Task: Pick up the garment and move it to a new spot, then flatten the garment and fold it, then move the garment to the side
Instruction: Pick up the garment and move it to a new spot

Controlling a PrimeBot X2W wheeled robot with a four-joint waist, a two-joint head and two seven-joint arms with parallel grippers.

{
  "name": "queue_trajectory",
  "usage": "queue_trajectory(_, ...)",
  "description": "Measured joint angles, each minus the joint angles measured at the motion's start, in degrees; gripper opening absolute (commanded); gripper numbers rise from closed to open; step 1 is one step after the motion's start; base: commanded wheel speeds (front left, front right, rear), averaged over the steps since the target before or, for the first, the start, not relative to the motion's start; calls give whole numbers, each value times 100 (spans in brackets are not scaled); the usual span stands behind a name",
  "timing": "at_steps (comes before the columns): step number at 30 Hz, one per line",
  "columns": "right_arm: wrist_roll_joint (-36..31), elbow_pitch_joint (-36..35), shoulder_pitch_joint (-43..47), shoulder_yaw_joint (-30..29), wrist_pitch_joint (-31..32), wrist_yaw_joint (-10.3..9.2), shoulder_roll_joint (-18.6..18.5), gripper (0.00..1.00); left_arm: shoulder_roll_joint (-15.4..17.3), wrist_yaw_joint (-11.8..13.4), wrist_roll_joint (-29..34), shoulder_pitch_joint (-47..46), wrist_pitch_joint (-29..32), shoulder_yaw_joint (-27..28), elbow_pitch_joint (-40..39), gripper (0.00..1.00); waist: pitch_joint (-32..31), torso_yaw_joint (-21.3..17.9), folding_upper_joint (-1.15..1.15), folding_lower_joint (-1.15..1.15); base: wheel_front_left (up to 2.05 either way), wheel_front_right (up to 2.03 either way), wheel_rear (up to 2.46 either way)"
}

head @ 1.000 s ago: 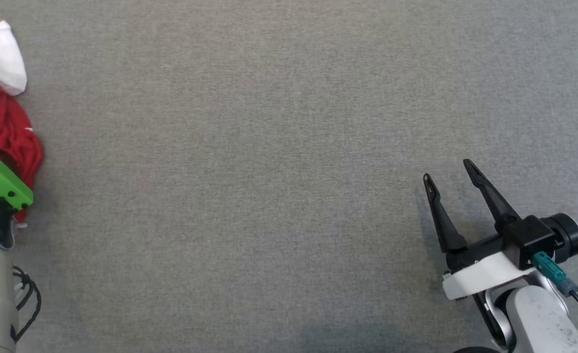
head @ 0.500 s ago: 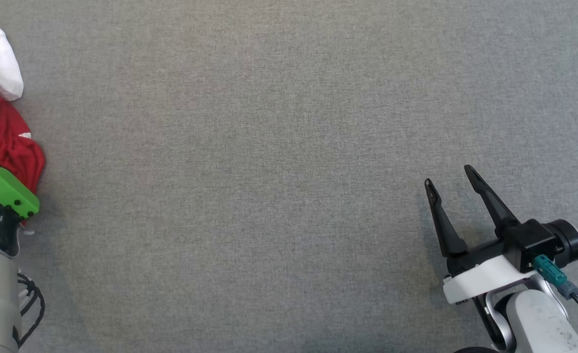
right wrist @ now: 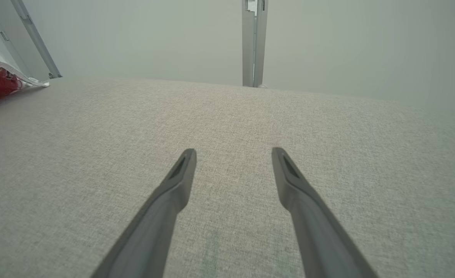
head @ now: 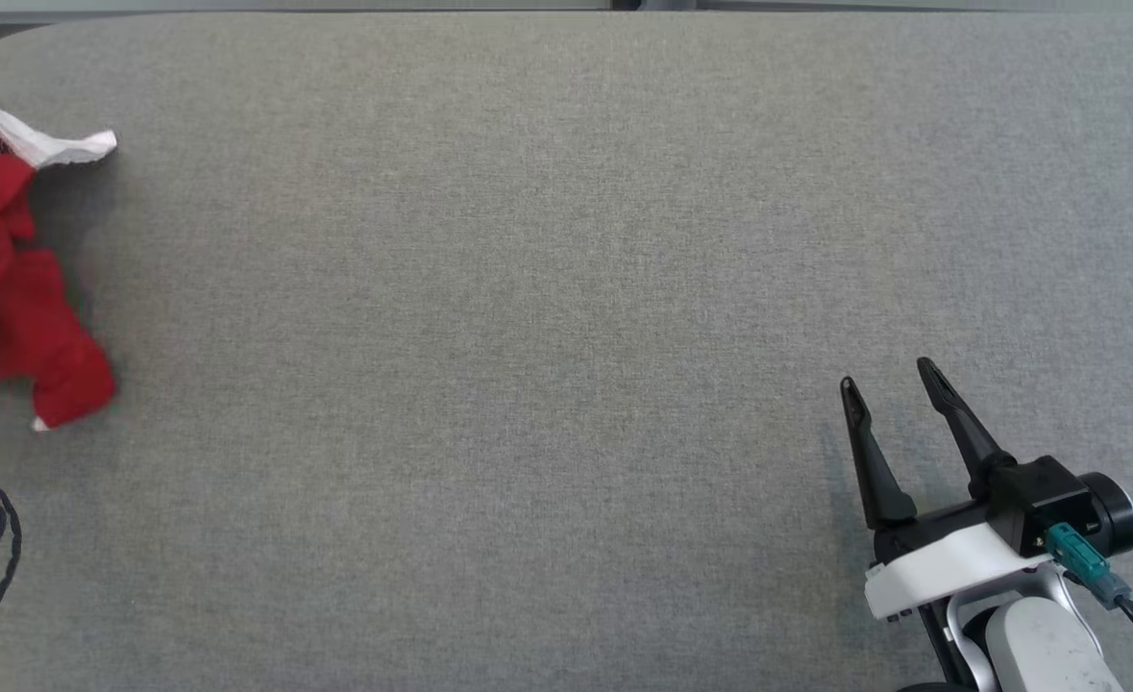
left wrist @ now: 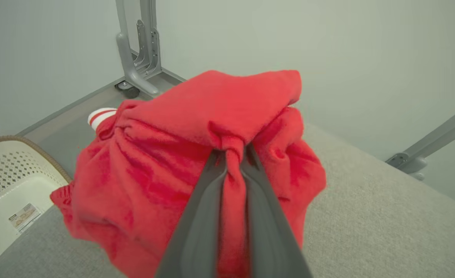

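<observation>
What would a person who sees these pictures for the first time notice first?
The bright red garment stands out most: it is bunched at the far left of the head view, and a fold of it is pinched between the shut fingers of the left gripper. Next comes the right gripper, at the lower right of the head view, open and holding nothing over the grey table.

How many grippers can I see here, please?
2. The left gripper is shut on the red garment at the table's left side; the right gripper is open over its near right part.
</observation>
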Motion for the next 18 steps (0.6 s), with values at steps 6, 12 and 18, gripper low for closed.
queue_trajectory(6, 10, 31, 136, -73, 0, 0, 118, 100, 47, -15, -416, 254, 135, -12, -1300, 0, -294, 131, 0, 0, 0, 0, 0)
queue_trajectory(12, 43, 37, 235, -101, 0, 0, 196, 100, -16, -11, -797, 831, 595, 94, -2917, 0, -522, 206, 0, 0, 0, 0, 0)
queue_trajectory(18, 56, 35, 274, -134, 0, 0, 240, 100, -360, 261, -1088, 1479, 1144, 68, -4791, 0, -575, 150, 0, 0, 0, 0, 0)
